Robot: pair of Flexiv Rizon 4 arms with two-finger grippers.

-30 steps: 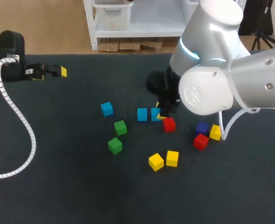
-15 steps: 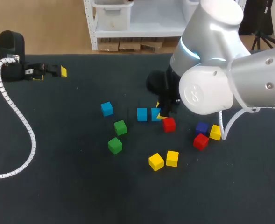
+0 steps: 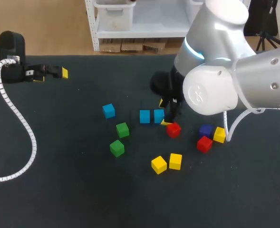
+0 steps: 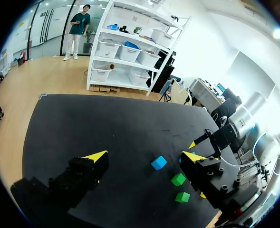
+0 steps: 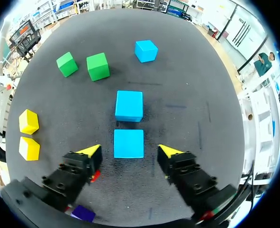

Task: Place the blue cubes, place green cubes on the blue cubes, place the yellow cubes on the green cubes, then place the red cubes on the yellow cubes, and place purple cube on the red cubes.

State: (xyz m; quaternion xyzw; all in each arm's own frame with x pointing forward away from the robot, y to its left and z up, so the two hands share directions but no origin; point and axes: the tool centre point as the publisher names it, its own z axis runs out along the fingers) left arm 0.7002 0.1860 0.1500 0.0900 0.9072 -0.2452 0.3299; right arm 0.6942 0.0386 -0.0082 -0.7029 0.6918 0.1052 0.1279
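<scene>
Two blue cubes lie side by side mid-table, one [image 3: 145,116] to the left of the other [image 3: 159,116]. My right gripper [image 5: 129,152] stands open astride the nearer blue cube [image 5: 129,143], its fingers clear of the cube's sides; the second blue cube [image 5: 129,105] lies just ahead. A third blue cube [image 3: 109,110] sits further left. A red cube [image 3: 173,129] lies beside the right gripper [image 3: 167,113]. Two green cubes [image 3: 122,129] [image 3: 116,148] lie left of centre. My left gripper [image 4: 144,156] hangs open and empty at the table's far left [image 3: 49,72].
Two yellow cubes [image 3: 159,165] [image 3: 175,161] sit near the front. At the right, a purple cube [image 3: 206,129], a red cube [image 3: 204,144] and a yellow cube [image 3: 219,134] cluster under my right arm. A white cable [image 3: 16,114] trails across the left of the black table [image 3: 73,190].
My right gripper has opened and let go of the blue cube, which now rests beside the other one. The red cube next to it shifted slightly toward the front right.
</scene>
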